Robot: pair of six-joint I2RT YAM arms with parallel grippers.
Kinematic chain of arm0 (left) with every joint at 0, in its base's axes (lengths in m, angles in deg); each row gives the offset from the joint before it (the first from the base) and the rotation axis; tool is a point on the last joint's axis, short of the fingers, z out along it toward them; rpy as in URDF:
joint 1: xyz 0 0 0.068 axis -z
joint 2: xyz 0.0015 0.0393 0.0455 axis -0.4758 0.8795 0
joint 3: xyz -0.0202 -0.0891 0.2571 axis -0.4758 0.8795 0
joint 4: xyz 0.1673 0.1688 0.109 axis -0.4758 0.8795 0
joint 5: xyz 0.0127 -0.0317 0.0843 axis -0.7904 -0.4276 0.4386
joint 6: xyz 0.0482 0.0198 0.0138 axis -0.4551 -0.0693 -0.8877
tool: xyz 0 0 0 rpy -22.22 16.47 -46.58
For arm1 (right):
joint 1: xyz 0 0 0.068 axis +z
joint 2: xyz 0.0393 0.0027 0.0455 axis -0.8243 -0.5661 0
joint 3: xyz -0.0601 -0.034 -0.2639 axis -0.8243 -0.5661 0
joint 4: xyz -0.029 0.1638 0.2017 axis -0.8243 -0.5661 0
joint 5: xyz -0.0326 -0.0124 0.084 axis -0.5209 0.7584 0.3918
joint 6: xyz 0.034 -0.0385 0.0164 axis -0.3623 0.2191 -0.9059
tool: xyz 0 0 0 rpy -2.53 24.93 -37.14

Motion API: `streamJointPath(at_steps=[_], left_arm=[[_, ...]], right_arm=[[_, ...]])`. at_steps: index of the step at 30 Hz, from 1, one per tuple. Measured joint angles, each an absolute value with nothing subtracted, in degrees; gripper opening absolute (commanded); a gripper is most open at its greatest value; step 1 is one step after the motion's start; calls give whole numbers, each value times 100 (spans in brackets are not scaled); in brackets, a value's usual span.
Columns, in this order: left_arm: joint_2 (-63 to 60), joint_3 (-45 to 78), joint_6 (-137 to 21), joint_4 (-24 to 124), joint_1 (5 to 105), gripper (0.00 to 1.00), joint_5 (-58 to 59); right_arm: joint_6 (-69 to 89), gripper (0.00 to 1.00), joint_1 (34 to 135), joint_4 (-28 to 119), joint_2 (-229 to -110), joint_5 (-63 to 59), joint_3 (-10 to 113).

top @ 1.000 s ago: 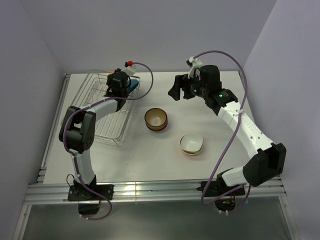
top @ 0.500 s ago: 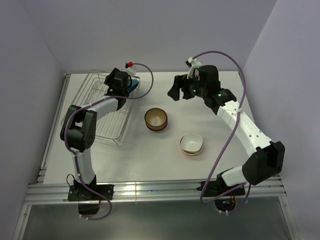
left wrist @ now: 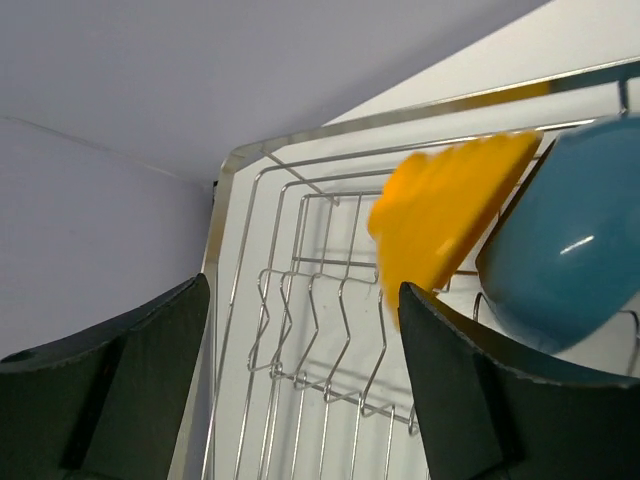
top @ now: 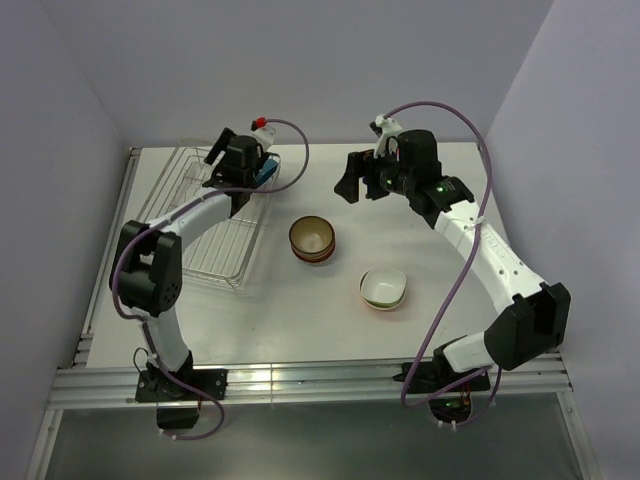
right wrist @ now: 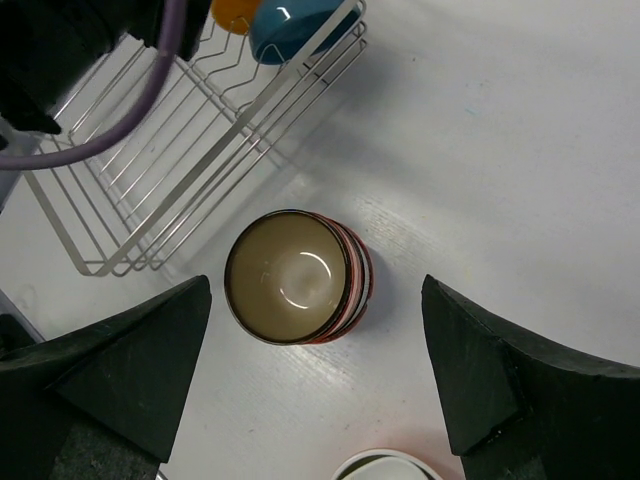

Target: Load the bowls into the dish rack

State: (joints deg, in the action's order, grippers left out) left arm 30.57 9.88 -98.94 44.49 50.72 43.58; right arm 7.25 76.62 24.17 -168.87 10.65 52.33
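Looking upper left, you find a yellow bowl [left wrist: 440,215] and a blue bowl [left wrist: 565,240] in the rack [top: 205,262], with your left end effector [top: 238,160] spread wide and empty above. Your right end effector [top: 356,180], likewise spread and empty, hangs near a brown bowl [right wrist: 290,275] mid-tabletop [top: 300,320].

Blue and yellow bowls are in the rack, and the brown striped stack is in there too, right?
No. The blue bowl and yellow bowl are in the rack, but the brown striped stack sits on the table beside it, per the right wrist view.

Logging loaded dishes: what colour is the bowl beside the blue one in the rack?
The bowl is yellow-orange and plain; the left wrist view shows it best.
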Motion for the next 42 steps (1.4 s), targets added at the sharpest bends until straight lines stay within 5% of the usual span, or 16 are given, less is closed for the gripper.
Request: streamJointPath(at_steps=[9, 25, 42], left_arm=[[1776, 700, -9210, 5764, 5282, 98, 3724], [-700, 1423, -7818, 7756, 5304, 99, -391], [-764, 1989, -7468, 8208, 5304, 99, -441]], right_arm=[[1571, 97, 7415, 1458, -16838, 1557, 5624], [4570, 79, 7076, -1921, -15333, 1710, 4446], [3377, 64, 7063, -1493, -16480, 147, 3438]])
